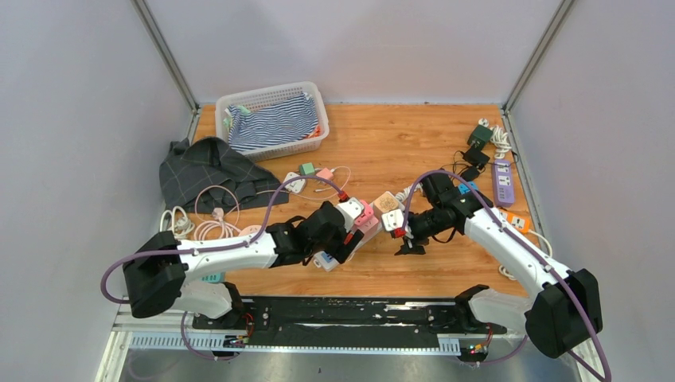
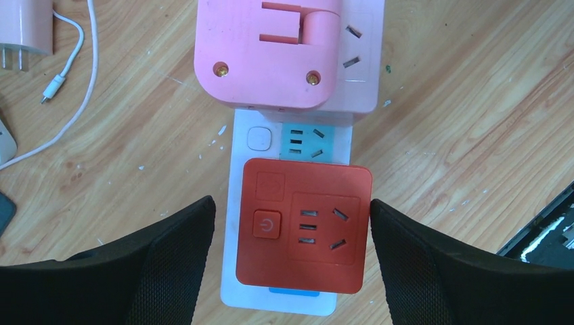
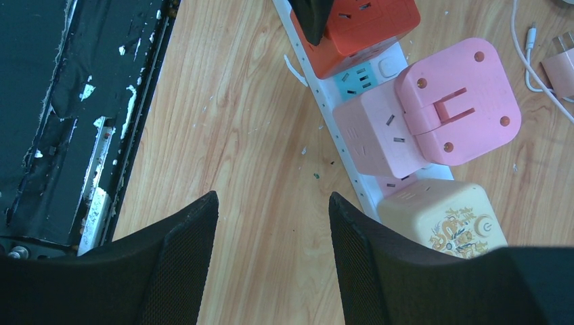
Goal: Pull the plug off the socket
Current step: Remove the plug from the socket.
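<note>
Grasp step: your left gripper (image 2: pixel 290 211) has its jaws apart, straddling the red plug (image 2: pixel 303 227), which sits on the white strip (image 2: pixel 230 284) mid-table. Right gripper (image 3: pixel 274 198) is apart too, empty, beside the strip. Next: clamp the plug's sides and pull straight off.

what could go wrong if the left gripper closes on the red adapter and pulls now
1. The right gripper hovers open over bare wood beside the power strip, not pressing on it, so a pull may lift the whole strip instead of freeing the red adapter.
2. The left gripper sits off-centre: one finger is at the adapter's edge and the other stands apart, so closing may shove the adapter sideways.
</note>
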Motion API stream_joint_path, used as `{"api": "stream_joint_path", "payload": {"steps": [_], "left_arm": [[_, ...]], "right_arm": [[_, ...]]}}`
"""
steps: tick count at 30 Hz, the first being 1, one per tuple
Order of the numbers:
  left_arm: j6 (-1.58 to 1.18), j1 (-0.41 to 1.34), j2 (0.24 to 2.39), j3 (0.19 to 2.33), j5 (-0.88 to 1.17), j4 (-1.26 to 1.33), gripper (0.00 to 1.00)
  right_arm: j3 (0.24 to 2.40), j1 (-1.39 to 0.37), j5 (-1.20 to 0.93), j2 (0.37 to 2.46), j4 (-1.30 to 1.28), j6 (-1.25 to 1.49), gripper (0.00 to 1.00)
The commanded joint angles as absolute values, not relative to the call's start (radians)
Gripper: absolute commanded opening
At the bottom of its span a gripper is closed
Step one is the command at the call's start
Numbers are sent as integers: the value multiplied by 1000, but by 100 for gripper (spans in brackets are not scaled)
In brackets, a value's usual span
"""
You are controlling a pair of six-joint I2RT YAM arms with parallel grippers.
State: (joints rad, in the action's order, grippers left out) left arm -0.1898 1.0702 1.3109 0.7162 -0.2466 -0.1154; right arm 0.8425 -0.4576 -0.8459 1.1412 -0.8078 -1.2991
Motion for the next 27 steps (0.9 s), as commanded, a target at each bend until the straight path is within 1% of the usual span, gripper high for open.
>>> {"api": "stream_joint_path", "payload": {"steps": [1, 7, 27], "left_arm": [[-175, 1079, 1338, 745, -237, -117, 83], [-181, 1080, 1359, 744, -226, -100, 78], [-184, 1080, 1380, 739, -201, -85, 73]], "right_arm": [[831, -439, -851, 1130, -822, -1312, 63], [831, -436, -852, 1125, -822, -1312, 63], [828, -431, -852, 1123, -822, -1316, 63]]}}
